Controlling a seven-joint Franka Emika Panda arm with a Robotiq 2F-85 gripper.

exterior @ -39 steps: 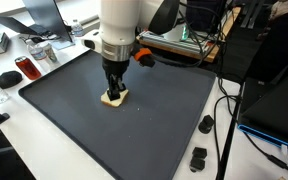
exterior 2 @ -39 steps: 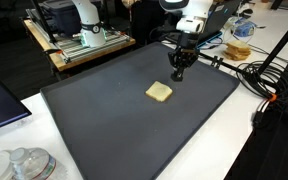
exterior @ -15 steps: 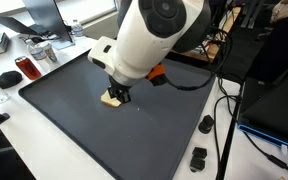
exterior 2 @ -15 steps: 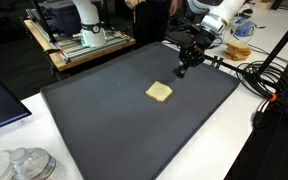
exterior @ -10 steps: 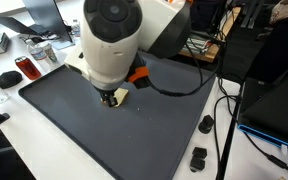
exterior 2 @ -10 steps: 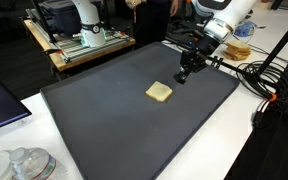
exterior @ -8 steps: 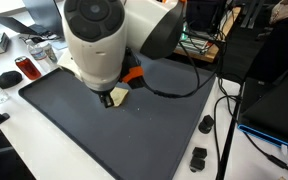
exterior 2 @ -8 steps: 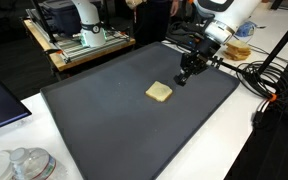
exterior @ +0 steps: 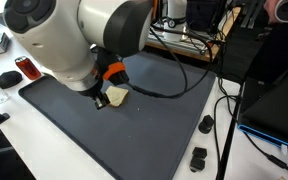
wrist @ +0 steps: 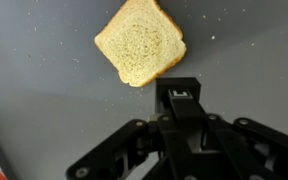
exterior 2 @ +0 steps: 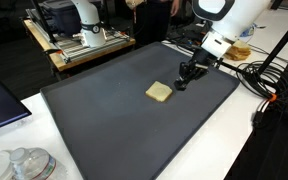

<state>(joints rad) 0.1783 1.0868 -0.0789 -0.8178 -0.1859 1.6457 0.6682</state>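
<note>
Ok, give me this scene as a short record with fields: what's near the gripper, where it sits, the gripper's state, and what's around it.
nearest thing: slice of bread, lying flat
surface: dark mat
gripper: gripper beside the bread, apart from it in an exterior view, holding nothing
jaws: nearly shut
bread in the wrist view: just beyond the gripper, slice cut off at the top edge
arm: white arm covers part of the mat in an exterior view
surroundings: cables off the mat's edge; clear containers on the white table

A bread slice (exterior 2: 159,92) lies flat on a mat (exterior 2: 104,120) covering the bench (exterior 2: 234,150); the gripper (exterior 2: 185,78) hangs just beside it, apart.
</note>
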